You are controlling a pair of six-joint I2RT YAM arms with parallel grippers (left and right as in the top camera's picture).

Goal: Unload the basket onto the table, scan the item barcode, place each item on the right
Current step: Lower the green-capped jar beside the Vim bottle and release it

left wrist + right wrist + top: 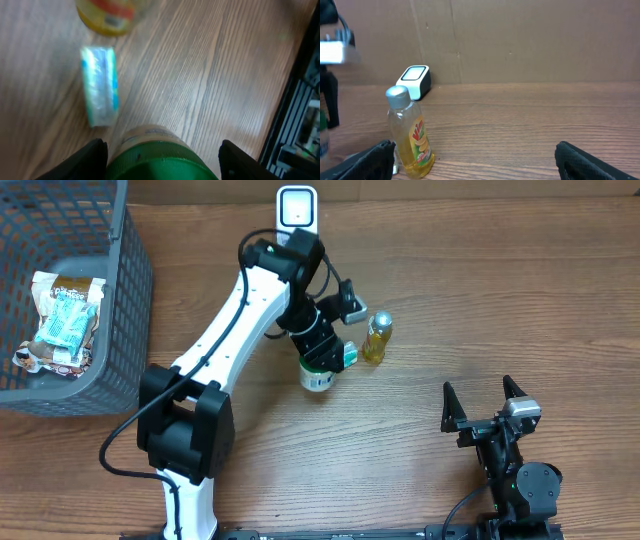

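Overhead view: wooden table (500, 280) fills the frame, w/ a gray mesh basket (138, 280) at the far left edge holding a few snack packs (62, 320). The white left arm (225, 330) runs from the near edge diagonally up to table ctr. Its left gripper (320, 358) is on the green-lidded jar (317, 380), which is the item, near table ctr and well short of the barcode scanner (297, 207) at the far edge. Left wrist cam shows the black fingers (92, 160) pressed to either side of the green lid, so grasping the jar; can't tell if the jar's base touches the table. The right gripper (478, 385) sits at the near right, well apart from everything else, fingers spread wide w/ nothing btwn them. The white scanner stands upright, window facing up. A clear bottle of yellow liquid (377, 338) w/ a silver cap stands upright just right of the jar. A small blue-and-white packet (100, 85) lies flat btwn jar and bottle, blurry in the wrist cam, label unreadable.
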